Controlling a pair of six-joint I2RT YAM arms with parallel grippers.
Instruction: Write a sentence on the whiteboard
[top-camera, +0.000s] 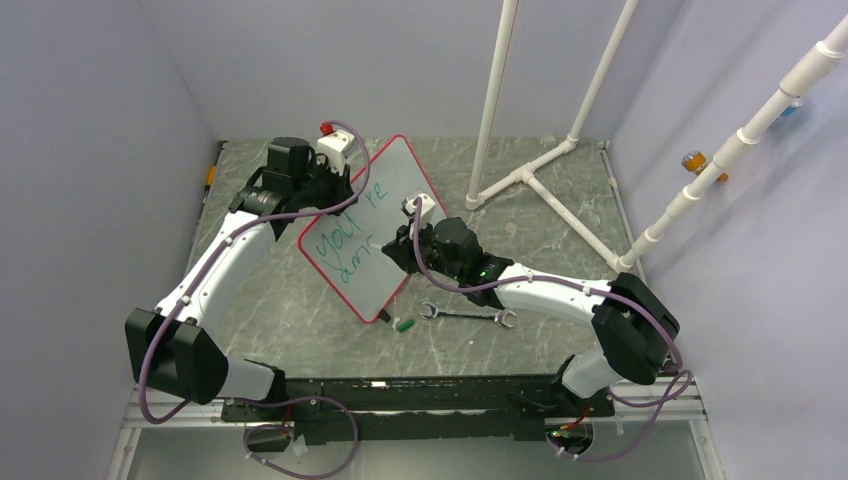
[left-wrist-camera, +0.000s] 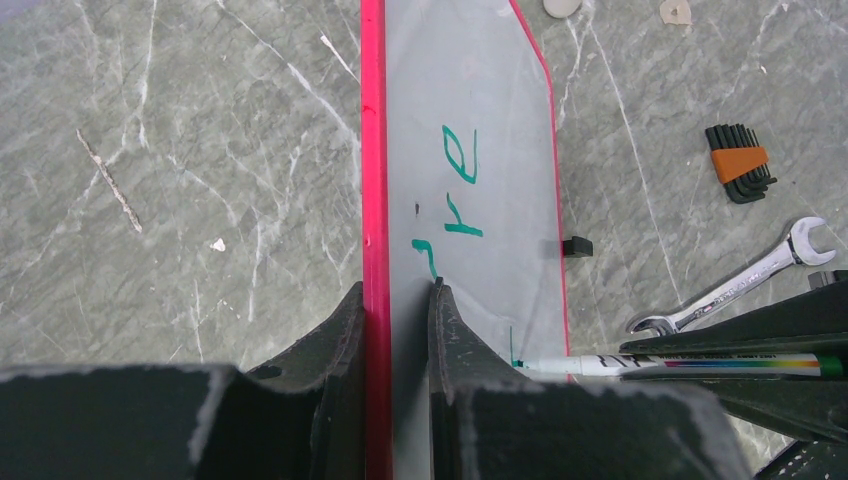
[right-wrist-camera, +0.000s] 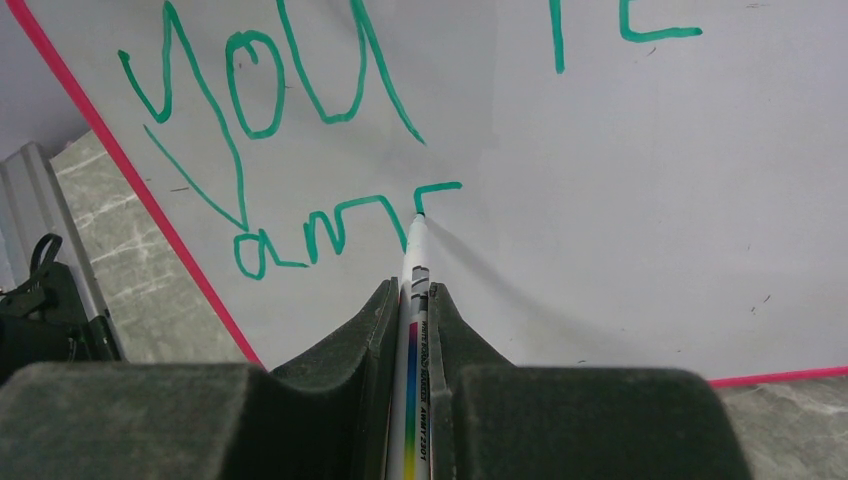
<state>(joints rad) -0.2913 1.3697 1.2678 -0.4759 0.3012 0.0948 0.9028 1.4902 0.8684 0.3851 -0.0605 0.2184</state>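
From above, the whiteboard stood tilted over the middle of the grey marbled counter, with its low corner near a small green cap and a wrench. The left fingers gripped its upper left edge. The right fingers held a marker against its face. The sentence ran in green, "you're" above the start of a second line. White pipes stood behind.

In the left wrist view, the left fingers were clamped on the board's red frame, one on each side, and the board ran away from the camera edge-on. A black clip sat on its far edge. A set of hex keys lay on the counter beyond.

In the right wrist view, the right fingers were closed on a white marker. Its green tip touched the board at the end of a fresh stroke just after "am", under "you".
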